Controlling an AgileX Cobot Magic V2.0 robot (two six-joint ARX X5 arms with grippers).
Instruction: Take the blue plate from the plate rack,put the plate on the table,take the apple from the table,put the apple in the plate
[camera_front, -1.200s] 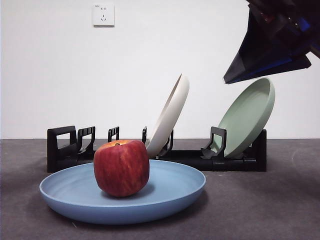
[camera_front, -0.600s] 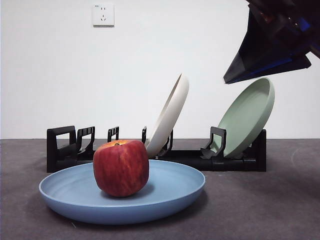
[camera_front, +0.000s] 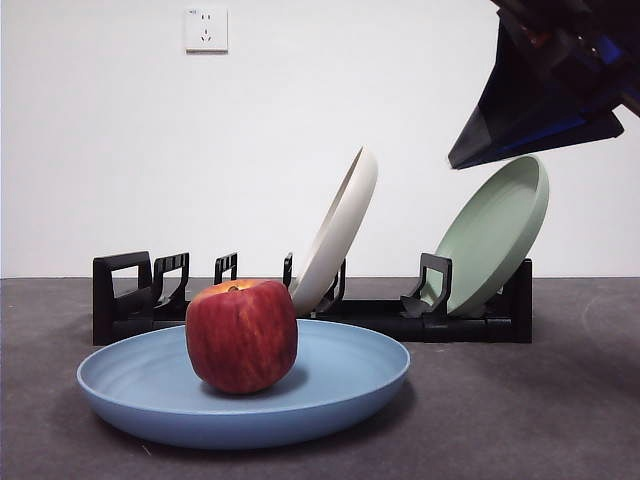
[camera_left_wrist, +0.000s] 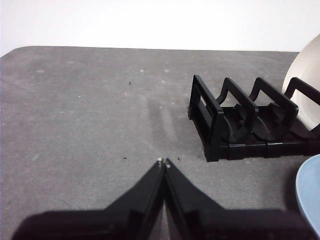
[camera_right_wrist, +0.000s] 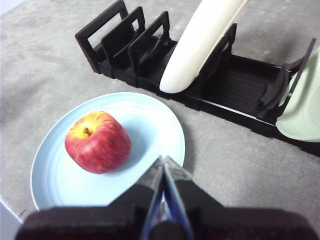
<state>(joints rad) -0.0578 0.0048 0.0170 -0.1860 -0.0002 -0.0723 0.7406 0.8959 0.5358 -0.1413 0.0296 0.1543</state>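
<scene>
on the grey table (camera_front: 520, 420) the apple (camera_front: 241, 335) sits in the blue plate (camera_front: 350, 375), below and left of the right gripper (camera_right_wrist: 163, 161), whose jaws are pressed together, empty

Honestly there's nothing readable anywhere here. The wall socket (camera_front: 206, 29) has a tiny dark mark in its top corner, but it's way too small to make out. No print on the black rack (camera_front: 300, 305), the plates or the apple (camera_front: 241, 335) either.

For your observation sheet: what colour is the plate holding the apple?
Light blue plate under the red apple; the right wrist view shows it best.
</scene>
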